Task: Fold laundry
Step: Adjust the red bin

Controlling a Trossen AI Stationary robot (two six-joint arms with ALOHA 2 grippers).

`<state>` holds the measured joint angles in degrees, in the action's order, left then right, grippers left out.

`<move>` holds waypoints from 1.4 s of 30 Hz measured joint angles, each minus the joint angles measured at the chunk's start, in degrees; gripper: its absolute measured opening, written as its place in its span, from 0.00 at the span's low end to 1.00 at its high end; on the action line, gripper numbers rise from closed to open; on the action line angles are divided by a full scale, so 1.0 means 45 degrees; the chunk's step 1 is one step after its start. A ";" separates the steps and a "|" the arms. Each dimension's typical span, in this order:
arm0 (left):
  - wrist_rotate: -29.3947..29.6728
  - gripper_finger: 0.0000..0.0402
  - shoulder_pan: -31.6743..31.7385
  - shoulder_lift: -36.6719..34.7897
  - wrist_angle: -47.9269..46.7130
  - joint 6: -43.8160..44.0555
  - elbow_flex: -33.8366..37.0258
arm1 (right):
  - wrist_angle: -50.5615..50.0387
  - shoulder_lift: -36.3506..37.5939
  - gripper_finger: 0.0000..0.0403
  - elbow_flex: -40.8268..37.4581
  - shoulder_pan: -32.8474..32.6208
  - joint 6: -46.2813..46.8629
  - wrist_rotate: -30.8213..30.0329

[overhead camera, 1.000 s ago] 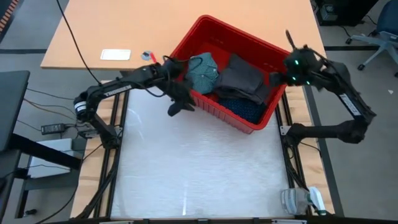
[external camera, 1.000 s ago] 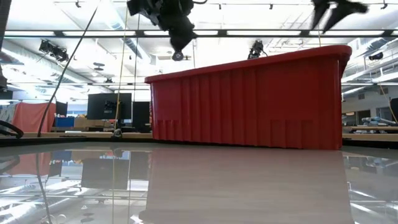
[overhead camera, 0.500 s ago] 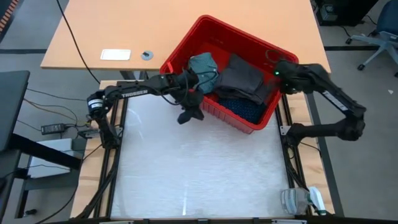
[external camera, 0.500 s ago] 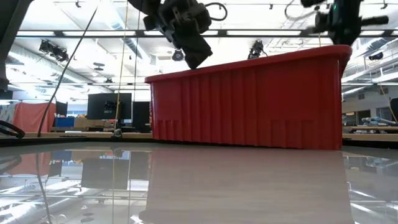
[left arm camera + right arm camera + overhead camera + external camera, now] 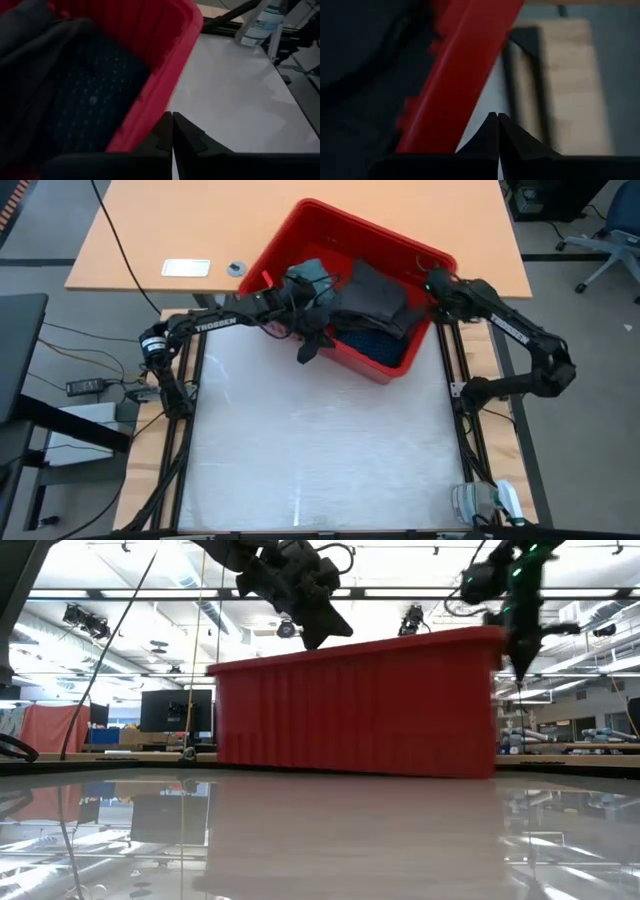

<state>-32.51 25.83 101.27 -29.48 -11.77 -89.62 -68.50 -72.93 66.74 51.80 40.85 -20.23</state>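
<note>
The red basket [image 5: 380, 225] stands at the table's far middle and holds the laundry. A teal piece [image 5: 308, 275] lies at its left, a charcoal grey piece [image 5: 370, 295] in the middle and a navy dotted piece [image 5: 95, 95] by the near wall. My left gripper [image 5: 172, 116] is shut, its tips just outside the basket's near-left rim [image 5: 170, 75]. My right gripper [image 5: 497, 116] is shut and points steeply down beside the basket's right wall [image 5: 445, 280]. My left gripper has its shut tips close beside the outer edge of the basket's near-left rim [image 5: 159, 107]; I cannot tell whether they touch it. My right gripper comes from above with its shut fingers along the outside of the right wall's rim [image 5: 470, 100]; I cannot tell whether they touch it.
The white tabletop [image 5: 320, 450] lies bare in front of the basket. A plastic bottle [image 5: 480, 502] stands at the near right corner. Dark frame rails [image 5: 455, 370] run along both sides. A wooden table [image 5: 200, 220] with a white card [image 5: 186, 268] lies beyond.
My right gripper has dropped from high above the basket's right corner down beside its right wall, going nearer and tipping steeply down; its fingers have shut. My left gripper has gone rightward along the near-left wall. The basket has slid toward the table's left and far edge.
</note>
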 joint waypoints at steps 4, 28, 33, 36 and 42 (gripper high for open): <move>0.0010 0.01 0.0311 0.0000 -0.0296 0.0024 0.0000 | 0.0742 -0.0533 0.01 0.0130 0.0088 0.1783 -0.0575; -0.4041 0.01 0.0102 0.0035 -0.1206 -0.1956 0.0796 | 0.3132 0.2853 0.01 0.0140 -0.2167 0.2148 0.1939; -0.0576 0.01 0.0252 0.0820 0.2815 -0.1534 0.0806 | 0.3981 0.2945 0.01 0.0141 -0.2957 0.2070 0.1948; 0.1464 0.01 0.0796 0.1213 0.5201 -0.1344 0.0792 | 0.4441 0.2895 0.01 0.0141 -0.3387 0.1672 0.1662; 0.3680 0.01 0.1863 0.1849 0.7447 -0.0793 0.0772 | 0.4869 0.2887 0.01 0.0141 -0.4174 0.1268 0.0606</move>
<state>-15.95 34.22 109.60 4.03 -15.34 -86.15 -46.59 -59.94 67.37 33.01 46.56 -17.51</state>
